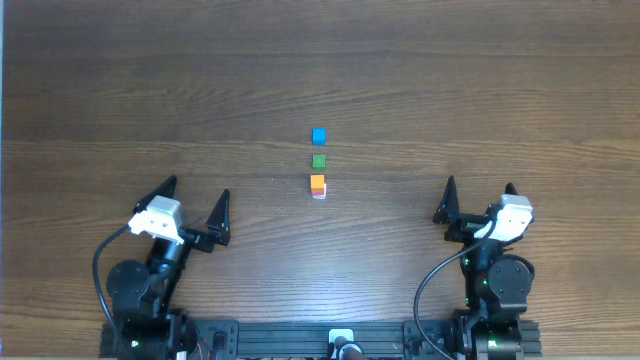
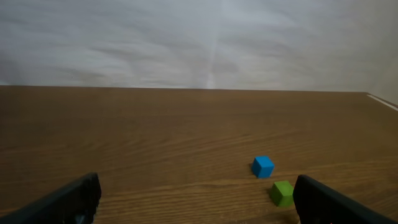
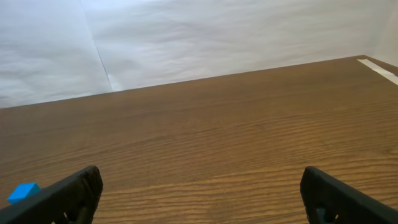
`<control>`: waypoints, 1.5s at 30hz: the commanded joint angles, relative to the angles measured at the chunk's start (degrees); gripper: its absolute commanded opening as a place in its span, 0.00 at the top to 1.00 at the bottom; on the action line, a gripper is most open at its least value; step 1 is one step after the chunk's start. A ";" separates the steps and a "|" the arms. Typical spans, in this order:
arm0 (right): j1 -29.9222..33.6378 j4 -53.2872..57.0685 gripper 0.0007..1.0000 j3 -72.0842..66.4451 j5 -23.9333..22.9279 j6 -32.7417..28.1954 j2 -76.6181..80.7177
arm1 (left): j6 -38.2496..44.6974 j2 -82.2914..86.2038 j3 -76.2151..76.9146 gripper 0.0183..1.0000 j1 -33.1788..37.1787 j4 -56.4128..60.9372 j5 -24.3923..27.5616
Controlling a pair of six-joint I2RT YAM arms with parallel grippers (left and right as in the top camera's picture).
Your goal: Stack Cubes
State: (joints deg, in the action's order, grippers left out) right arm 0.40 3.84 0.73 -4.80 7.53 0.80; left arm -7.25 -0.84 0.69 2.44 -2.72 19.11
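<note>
Three small cubes lie in a line down the middle of the wooden table: a blue cube (image 1: pixel 319 136) farthest from the arms, a green cube (image 1: pixel 319 161) in front of it, and an orange cube (image 1: pixel 318 183) resting on a pale cube nearest the arms. My left gripper (image 1: pixel 197 207) stands open at the lower left, well clear of them. In the left wrist view the blue cube (image 2: pixel 262 166) and green cube (image 2: pixel 282 193) lie ahead between the fingers. My right gripper (image 1: pixel 478 200) stands open at the lower right. The blue cube (image 3: pixel 23 192) shows beside one finger in the right wrist view.
The wooden table (image 1: pixel 320 70) stretches bare around the cubes. A white wall (image 2: pixel 199 43) rises behind its far edge. Both arm bases sit at the near edge.
</note>
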 commanded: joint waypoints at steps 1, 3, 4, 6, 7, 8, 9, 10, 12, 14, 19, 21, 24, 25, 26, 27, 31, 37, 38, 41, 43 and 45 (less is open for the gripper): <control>0.26 0.04 0.01 -0.44 0.48 0.09 -0.48 | 0.83 0.68 -0.33 0.00 0.26 0.11 0.59; 0.26 -0.22 0.01 -0.44 0.48 0.09 -0.48 | 0.83 0.68 -0.33 0.00 0.26 0.11 0.59; 0.26 -1.09 0.01 -0.44 0.46 0.11 -0.48 | 0.85 0.68 -0.33 0.00 0.26 0.11 0.59; 0.26 -2.19 0.01 -0.44 1.64 0.20 -0.48 | 0.85 0.68 -0.33 0.00 0.26 0.11 0.59; 0.26 -2.95 0.01 -0.42 3.39 -0.17 -0.48 | 0.85 0.68 -0.33 0.00 0.26 0.11 0.59; 0.26 -4.28 0.01 -0.42 6.34 -1.53 -0.48 | 0.85 0.68 -0.33 0.00 0.26 0.11 0.59; 0.26 -5.62 0.01 -0.39 9.18 -2.80 -0.48 | 0.85 0.68 -0.33 0.00 0.26 0.11 0.59; 0.26 -6.67 0.01 -0.22 11.58 -3.69 -0.48 | 0.85 0.68 -0.33 0.00 0.26 0.11 0.59; 0.26 -6.95 0.01 1.31 14.56 -3.78 -0.46 | 0.85 0.68 -0.33 0.00 0.26 0.11 0.59; 0.26 -5.05 0.01 3.87 15.63 -3.93 -0.11 | 0.85 0.68 -0.33 0.00 0.26 0.11 0.59; 0.24 1.55 0.01 14.78 17.77 -7.93 4.85 | 0.85 0.68 -0.33 0.00 0.26 0.11 0.59; 0.24 3.58 0.01 20.26 18.64 -9.11 9.07 | 0.85 0.68 -0.33 0.00 0.26 0.11 0.59; 0.24 7.26 0.01 30.01 20.70 -10.36 18.36 | 0.85 0.68 -0.33 0.00 0.26 0.11 0.59; 0.24 8.31 0.01 32.54 21.42 -10.38 20.94 | 0.85 0.68 -0.33 0.00 0.26 0.11 0.59; 0.24 9.84 0.01 35.80 22.47 -10.34 24.28 | 0.83 0.68 -0.33 0.00 0.26 0.11 0.59; 0.24 11.54 0.01 39.10 23.87 -9.92 27.78 | 0.85 0.68 -0.33 0.00 0.26 0.11 0.59; -0.44 19.80 0.01 52.15 26.60 -6.69 42.05 | 0.85 0.68 -0.33 0.00 0.26 0.11 0.59; -9.88 31.69 0.01 70.10 23.80 -5.86 62.97 | 0.83 0.68 -0.33 0.00 0.26 0.11 0.59; -12.61 33.40 0.01 72.98 21.22 -5.84 66.95 | 0.85 0.68 -0.33 0.00 0.26 0.11 0.59; -18.36 36.20 0.01 78.16 14.71 -4.48 74.97 | 0.85 0.68 -0.33 0.00 0.26 0.11 0.59; -21.84 37.22 0.01 80.85 11.54 -2.14 80.26 | 0.85 0.68 -0.33 0.00 0.26 0.11 0.59; -24.46 38.05 0.01 82.62 9.86 0.72 84.91 | 0.85 0.68 -0.33 0.00 0.26 0.09 0.59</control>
State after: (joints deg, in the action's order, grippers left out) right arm -20.84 40.84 80.38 11.03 3.90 81.06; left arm -7.25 -0.58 0.69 2.44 -2.70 19.16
